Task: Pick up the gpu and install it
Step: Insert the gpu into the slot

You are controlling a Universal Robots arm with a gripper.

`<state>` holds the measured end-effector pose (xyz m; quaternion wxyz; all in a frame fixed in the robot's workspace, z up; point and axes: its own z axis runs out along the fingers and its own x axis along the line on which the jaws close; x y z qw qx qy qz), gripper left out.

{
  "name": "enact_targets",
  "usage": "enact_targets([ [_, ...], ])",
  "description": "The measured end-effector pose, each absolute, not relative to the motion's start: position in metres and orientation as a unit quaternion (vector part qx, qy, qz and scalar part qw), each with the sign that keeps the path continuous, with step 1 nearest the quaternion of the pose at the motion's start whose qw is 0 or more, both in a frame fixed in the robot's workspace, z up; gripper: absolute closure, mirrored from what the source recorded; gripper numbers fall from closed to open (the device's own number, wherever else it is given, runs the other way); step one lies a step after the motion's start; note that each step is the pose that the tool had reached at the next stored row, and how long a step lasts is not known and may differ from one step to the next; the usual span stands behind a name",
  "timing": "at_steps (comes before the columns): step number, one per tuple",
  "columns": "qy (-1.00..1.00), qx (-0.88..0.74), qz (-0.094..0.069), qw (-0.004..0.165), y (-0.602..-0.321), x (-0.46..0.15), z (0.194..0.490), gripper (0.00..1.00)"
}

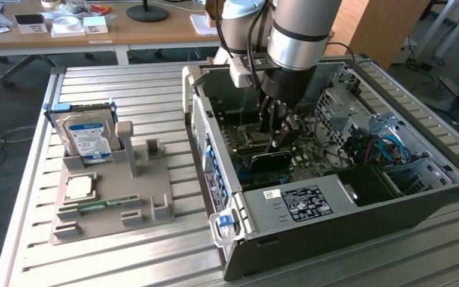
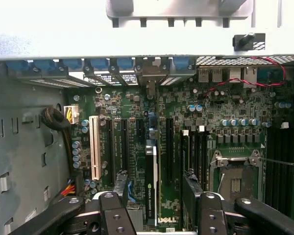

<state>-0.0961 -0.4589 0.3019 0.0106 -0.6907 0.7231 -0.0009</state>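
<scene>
The gpu (image 2: 152, 178) is a thin dark card seen edge-on, with an NVIDIA label along its top edge. It stands upright in a motherboard slot inside the open computer case (image 1: 333, 203), and its pale metal end bracket (image 2: 149, 73) meets the case's rear slot wall. My gripper (image 2: 157, 196) is low inside the case and straddles the card. Its black fingers (image 2: 192, 193) stand apart on both sides with a gap to the card, so the gripper is open. In the exterior view the gripper (image 1: 277, 134) hangs just above the dark card (image 1: 271, 161).
Motherboard (image 2: 225, 122) with an empty CPU socket (image 2: 235, 183), a white slot (image 2: 93, 147) and cables surround the card. Beside the case, a grey fixture (image 1: 110, 197) holds a blue-labelled hard drive (image 1: 86, 134), a processor (image 1: 80, 186) and a green memory stick (image 1: 102, 204).
</scene>
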Motion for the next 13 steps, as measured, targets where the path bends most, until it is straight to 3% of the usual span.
enact_targets([
  [13, 0.723, -0.691, -0.001, 0.011, -0.4588, -0.0961, 0.3064, 0.43],
])
